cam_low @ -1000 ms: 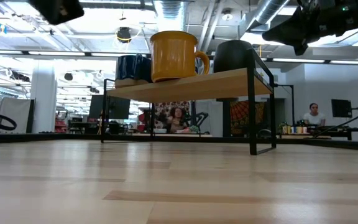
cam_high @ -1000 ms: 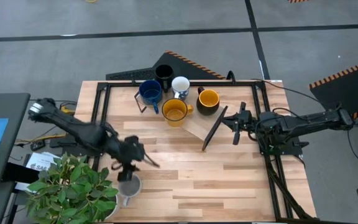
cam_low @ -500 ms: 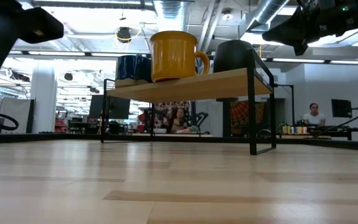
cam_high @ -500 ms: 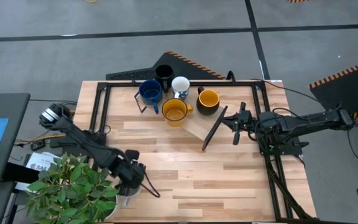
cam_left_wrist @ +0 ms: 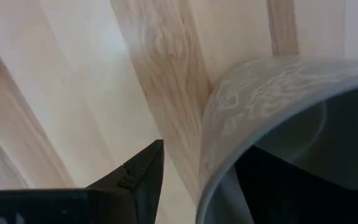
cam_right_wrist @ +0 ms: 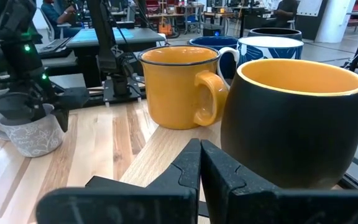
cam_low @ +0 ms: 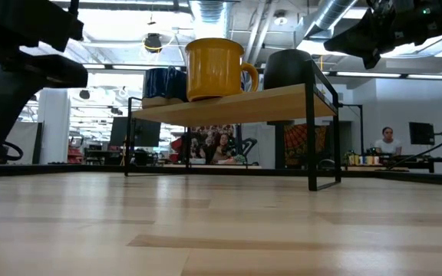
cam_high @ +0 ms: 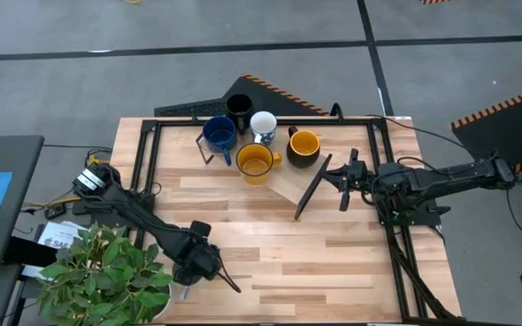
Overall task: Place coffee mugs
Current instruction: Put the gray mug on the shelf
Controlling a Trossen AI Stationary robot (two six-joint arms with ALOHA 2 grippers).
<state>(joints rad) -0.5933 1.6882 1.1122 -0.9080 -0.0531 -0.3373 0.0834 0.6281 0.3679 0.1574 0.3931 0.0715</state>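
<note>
Straddling grey mug point(cam_left_wrist: 291, 124) rim, left hand point(cam_high: 193, 267), seemingly open

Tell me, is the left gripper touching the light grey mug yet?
Cannot tell. In the left wrist view, one finger sits outside the light grey mug rim with wood showing between; the other is unclear.

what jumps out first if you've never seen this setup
The cluster of mugs on the raised wooden shelf at the table's far side, the yellow-orange mug brightest. Then the left gripper at the near left edge, straddling the rim of the light grey mug beside a leafy plant.
</note>
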